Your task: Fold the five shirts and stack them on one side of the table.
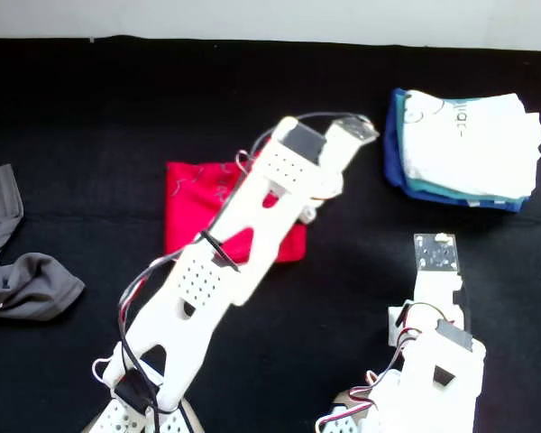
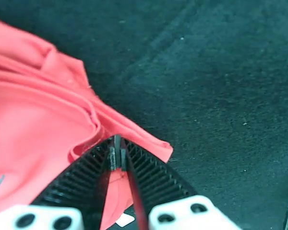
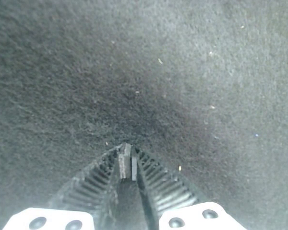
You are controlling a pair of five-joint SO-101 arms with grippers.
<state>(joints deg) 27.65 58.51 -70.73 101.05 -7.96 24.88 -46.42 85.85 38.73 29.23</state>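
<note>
**Closed left gripper (image 2: 116,154) clamped on edge of red fabric shirt (image 2: 33,124)**

Ribbed black jaws of the left gripper are seen brought together on a raised fold at the border of the red fabric shirt, and red cloth is caught between them. In the high view, the white left arm is stretched from the lower left of the frame up to the centre. There the shirt is laid flat as a rough rectangle on the black cloth-covered table (image 1: 90,108), and its right edge is met by the arm's end.

The right gripper (image 3: 127,165) is found at the lower right of the high view. It is held just above bare black cloth, with its jaws shut and nothing between them.

At the left edge of the frame, level with the red shirt and well apart from it, a crumpled grey fabric shirt (image 1: 27,280) is left unfolded.

Farther back, at the upper right, a stack of folded shirts (image 1: 469,144) is set. A white one is placed on top, and teal and dark blue layers are shown beneath it.
</note>
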